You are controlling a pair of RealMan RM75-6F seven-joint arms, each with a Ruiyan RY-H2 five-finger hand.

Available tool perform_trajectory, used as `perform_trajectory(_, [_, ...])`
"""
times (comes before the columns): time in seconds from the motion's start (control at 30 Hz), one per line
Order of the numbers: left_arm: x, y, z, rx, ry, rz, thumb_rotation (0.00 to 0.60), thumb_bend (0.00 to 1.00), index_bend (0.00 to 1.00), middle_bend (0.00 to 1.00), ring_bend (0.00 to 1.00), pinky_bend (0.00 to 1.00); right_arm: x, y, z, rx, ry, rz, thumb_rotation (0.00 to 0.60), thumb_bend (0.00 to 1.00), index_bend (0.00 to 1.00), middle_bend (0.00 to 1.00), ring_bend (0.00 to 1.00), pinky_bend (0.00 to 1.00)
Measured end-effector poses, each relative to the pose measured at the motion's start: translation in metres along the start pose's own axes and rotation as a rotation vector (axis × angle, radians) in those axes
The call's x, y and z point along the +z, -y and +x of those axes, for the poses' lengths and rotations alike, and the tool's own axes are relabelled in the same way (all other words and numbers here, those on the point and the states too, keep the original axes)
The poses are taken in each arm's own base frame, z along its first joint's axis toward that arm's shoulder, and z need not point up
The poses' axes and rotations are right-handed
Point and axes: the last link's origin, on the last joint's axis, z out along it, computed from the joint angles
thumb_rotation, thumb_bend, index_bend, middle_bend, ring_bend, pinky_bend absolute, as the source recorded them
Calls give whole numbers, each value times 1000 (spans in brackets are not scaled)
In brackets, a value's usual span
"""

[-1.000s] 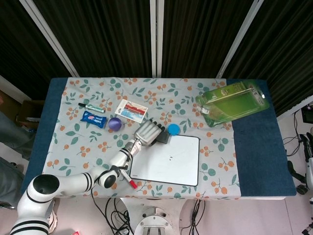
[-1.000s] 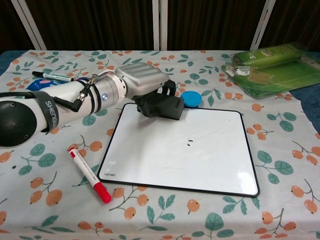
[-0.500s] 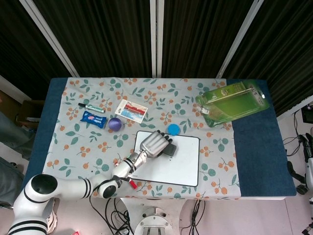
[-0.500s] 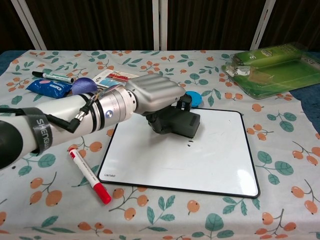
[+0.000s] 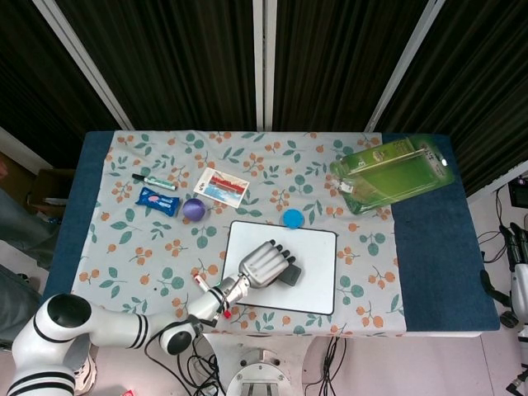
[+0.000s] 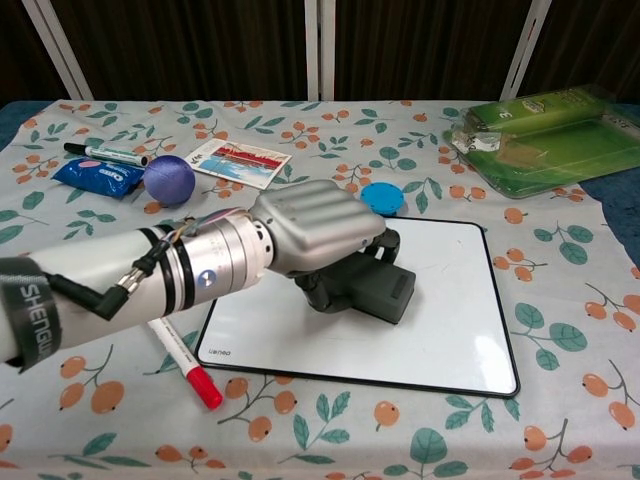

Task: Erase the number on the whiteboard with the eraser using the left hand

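We see the left hand (image 6: pixel 312 232) with its fingers curled down over the dark eraser (image 6: pixel 362 290), holding it flat on the middle of the whiteboard (image 6: pixel 455 300). The number may lie under the eraser, since we cannot make out any mark on the bare surface. A red-capped marker (image 6: pixel 185 365) lies just off the board's near-left corner.

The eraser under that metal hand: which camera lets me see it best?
The chest view: the dark eraser sits close and large under the left hand, resting on the whiteboard. The head view shows only a small dark edge of it beyond the fingers.
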Motion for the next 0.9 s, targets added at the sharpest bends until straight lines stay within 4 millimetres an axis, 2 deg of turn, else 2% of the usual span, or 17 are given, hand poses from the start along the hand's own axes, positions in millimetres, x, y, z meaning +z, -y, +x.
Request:
perform_trajectory(0.23, [-21, 0, 4, -8, 27, -34, 600, 338, 666, 628, 569, 499, 0, 0, -1, -1, 3, 1, 600, 293, 0, 0, 0, 0])
perform_trajectory(0.37, [-39, 7, 11, -10, 11, -36, 600, 337, 666, 628, 569, 499, 0, 0, -1, 0, 1, 0, 600, 294, 0, 0, 0, 0])
perform_trajectory(0.47, [-54, 21, 19, -6, -27, -3, 600, 337, 666, 629, 569, 500, 1, 0, -1, 0, 1, -1, 600, 294, 0, 0, 0, 0])
perform_trajectory(0.63, [-89, 60, 30, -1, -127, 134, 600, 338, 666, 629, 569, 502, 1, -1, -2, 3, 5, 1, 600, 294, 0, 0, 0, 0])
perform_trajectory(0.73, [-115, 82, 19, -59, -157, 228, 600, 338, 664, 628, 569, 502, 2, 0, -3, 3, 7, 4, 600, 294, 0, 0, 0, 0])
perform_trajectory(0.9, [-155, 118, -17, -105, -134, 339, 600, 337, 659, 623, 563, 498, 3, 3, -5, 3, 10, 15, 600, 295, 0, 0, 0, 0])
